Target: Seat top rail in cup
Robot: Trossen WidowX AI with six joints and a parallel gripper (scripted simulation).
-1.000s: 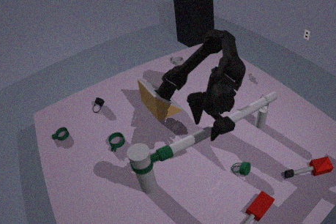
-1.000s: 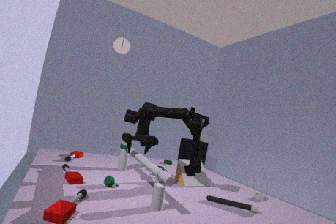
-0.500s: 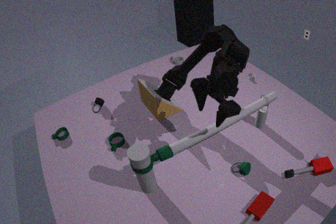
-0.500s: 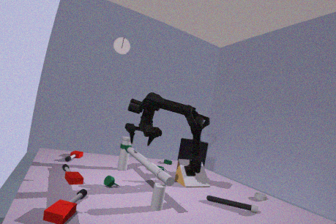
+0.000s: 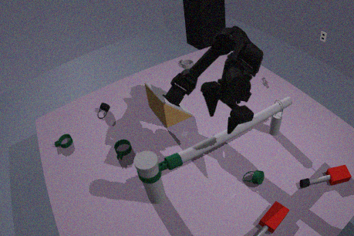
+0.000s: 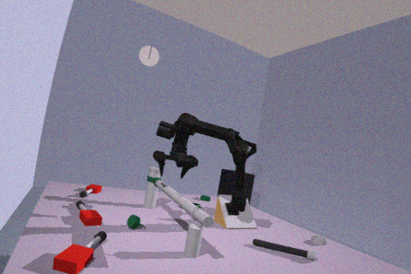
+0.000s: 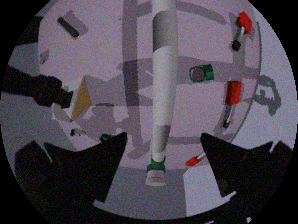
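Note:
The white rail [image 5: 193,152] [image 6: 182,202] [image 7: 164,75] spans from the small post [image 5: 274,126] [image 6: 192,243] to the big post [image 5: 155,193] [image 6: 150,198]. Its near end in the top view enters the green rail-end cup [image 5: 173,160], with no visible gap at the mouth; its depth inside is hidden. The cup joins the green brace band [image 5: 150,179] [image 6: 153,179], which sits high on the big post, just under the pale cap [image 5: 146,160] [image 7: 155,178]. My gripper [image 5: 220,123] [image 6: 172,176] [image 7: 165,137] is open and empty. Its fingertips hang above the rail, apart from it in the exterior view.
Loose green fittings [image 5: 123,148] [image 5: 65,141] [image 5: 257,177] lie on the pink table [image 5: 85,127]. Red-ended tools [image 5: 338,175] [image 5: 274,217] lie along one side. A tan and white wedge [image 5: 173,116] [image 6: 219,212] stands by the arm base. A black rod [image 6: 282,249] lies near the small post.

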